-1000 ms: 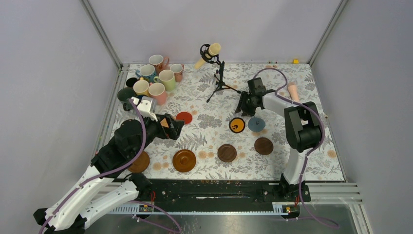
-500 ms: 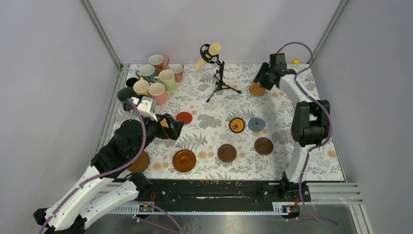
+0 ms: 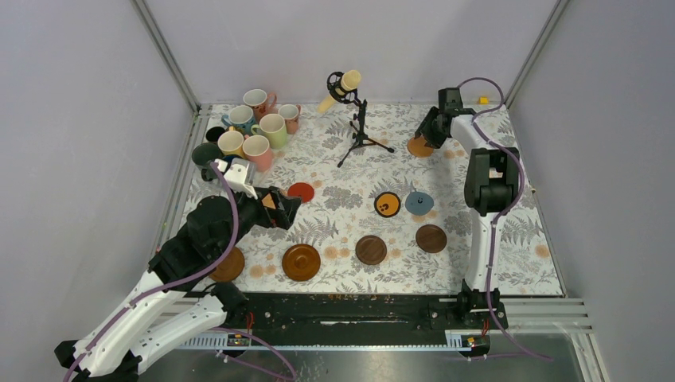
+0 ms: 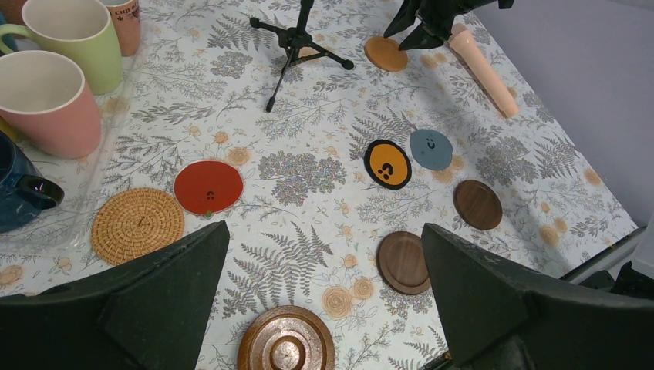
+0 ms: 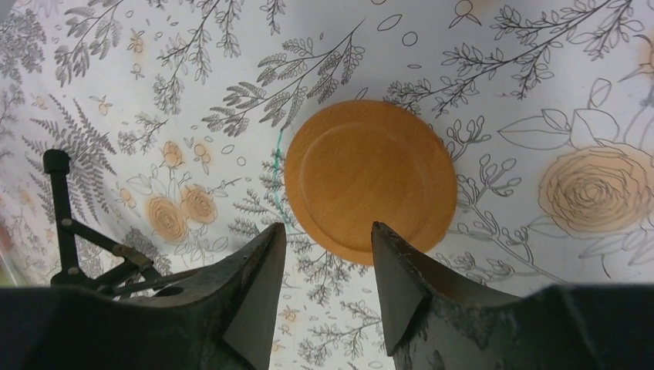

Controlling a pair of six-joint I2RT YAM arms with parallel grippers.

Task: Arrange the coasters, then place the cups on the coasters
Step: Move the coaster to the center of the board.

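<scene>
Light-brown wooden coaster [image 5: 370, 181] on white tablecloth [image 5: 540, 77] printed with grey ferns.

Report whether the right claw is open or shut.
Open: the right claw shows a clear gap between its fingers, with the wooden coaster lying flat beyond, ungripped.
</scene>
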